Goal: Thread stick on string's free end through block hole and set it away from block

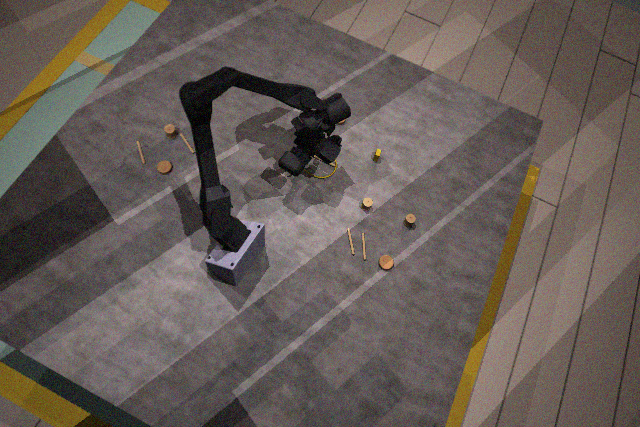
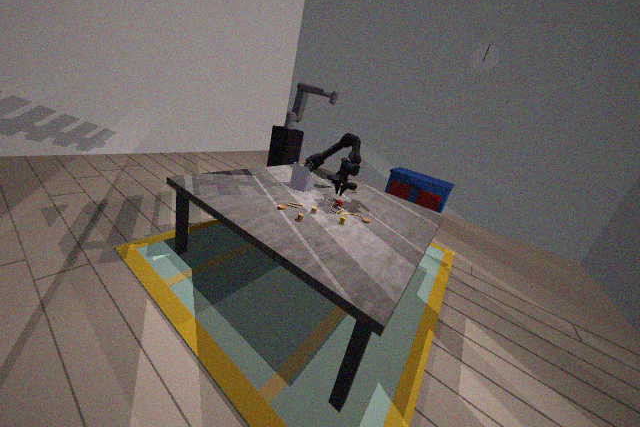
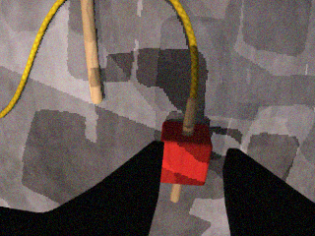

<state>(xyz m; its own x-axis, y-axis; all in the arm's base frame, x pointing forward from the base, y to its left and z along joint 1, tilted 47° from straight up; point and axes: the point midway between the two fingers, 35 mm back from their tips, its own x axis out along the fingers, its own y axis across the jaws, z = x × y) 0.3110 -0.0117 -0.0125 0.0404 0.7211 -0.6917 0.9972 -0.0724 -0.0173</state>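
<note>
Wrist view is the telling one: red cube-shaped block with a hole (image 2: 339,203) (image 3: 184,162), thin pale wooden stick (image 3: 175,193) running through it. Bare tip pokes out one side; the stick's other end, joined to the yellow braided string (image 1: 324,177) (image 2: 352,214) (image 3: 193,44), shows at the opposite side. Black end effector (image 1: 312,156) (image 2: 339,192) (image 3: 195,155): fingers partly apart, clamped on nothing, one either side of the block in this view. Loose wooden stick (image 3: 92,54) off to one side.

Top view: arm hides block and threaded stick; string loop shows beside the end effector. Round wooden button (image 1: 341,121) (image 2: 366,220) peeks out there, plainer in the exterior view, which also shows the block on the grey desk (image 1: 413,102) (image 2: 382,267), below the fingertips. Blue cabinet with red fronts (image 2: 421,182): exterior only.
</note>
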